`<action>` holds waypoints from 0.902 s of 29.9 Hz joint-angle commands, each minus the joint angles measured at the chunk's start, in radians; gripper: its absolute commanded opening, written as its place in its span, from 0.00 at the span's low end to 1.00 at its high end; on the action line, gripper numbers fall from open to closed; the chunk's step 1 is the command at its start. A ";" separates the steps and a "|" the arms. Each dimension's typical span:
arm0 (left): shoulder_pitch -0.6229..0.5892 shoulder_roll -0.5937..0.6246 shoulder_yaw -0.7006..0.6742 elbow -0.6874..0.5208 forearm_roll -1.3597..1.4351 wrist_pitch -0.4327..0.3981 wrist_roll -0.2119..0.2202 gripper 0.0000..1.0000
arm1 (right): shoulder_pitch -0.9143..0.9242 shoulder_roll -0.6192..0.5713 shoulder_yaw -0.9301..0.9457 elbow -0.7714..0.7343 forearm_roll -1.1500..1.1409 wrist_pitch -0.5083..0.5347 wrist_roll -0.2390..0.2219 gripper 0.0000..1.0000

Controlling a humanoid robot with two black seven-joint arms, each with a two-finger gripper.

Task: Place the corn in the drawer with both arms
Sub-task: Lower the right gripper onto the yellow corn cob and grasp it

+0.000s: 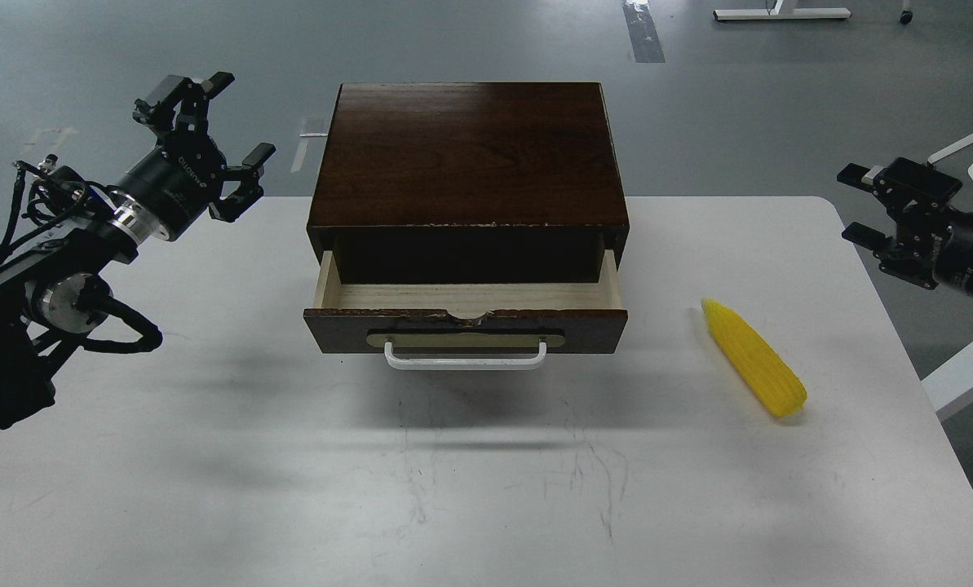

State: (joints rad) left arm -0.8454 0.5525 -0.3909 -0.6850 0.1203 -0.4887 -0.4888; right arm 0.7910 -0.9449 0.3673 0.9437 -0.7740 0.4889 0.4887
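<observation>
The yellow corn (754, 368) lies on the white table (209, 456), right of the box, its pointed end toward the back. The drawer (466, 314) of the dark brown box (468, 155) is pulled part way out; its pale inside is empty, and its white bar handle (466, 359) faces me. My left gripper (201, 134) is open and empty, raised left of the box's back corner. My right gripper (882, 212) is open and empty, beyond the table's right edge, behind and to the right of the corn.
The table's right edge (902, 350) runs close to the corn. Grey floor lies behind the table, with a white table leg (963, 379) at the right.
</observation>
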 commanded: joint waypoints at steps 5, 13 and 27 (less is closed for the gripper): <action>0.000 0.000 -0.009 0.001 -0.002 0.000 0.000 0.98 | 0.004 -0.008 -0.042 0.115 -0.427 0.000 0.000 1.00; 0.003 0.003 -0.009 0.001 0.001 0.000 0.000 0.98 | 0.008 -0.008 -0.169 0.122 -0.530 -0.067 0.000 1.00; 0.003 0.006 -0.008 0.001 0.001 0.000 0.000 0.98 | 0.010 0.074 -0.261 0.040 -0.530 -0.170 0.000 0.99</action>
State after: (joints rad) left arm -0.8422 0.5584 -0.3988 -0.6841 0.1212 -0.4887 -0.4888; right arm 0.7990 -0.8970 0.1224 0.9982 -1.3039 0.3199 0.4887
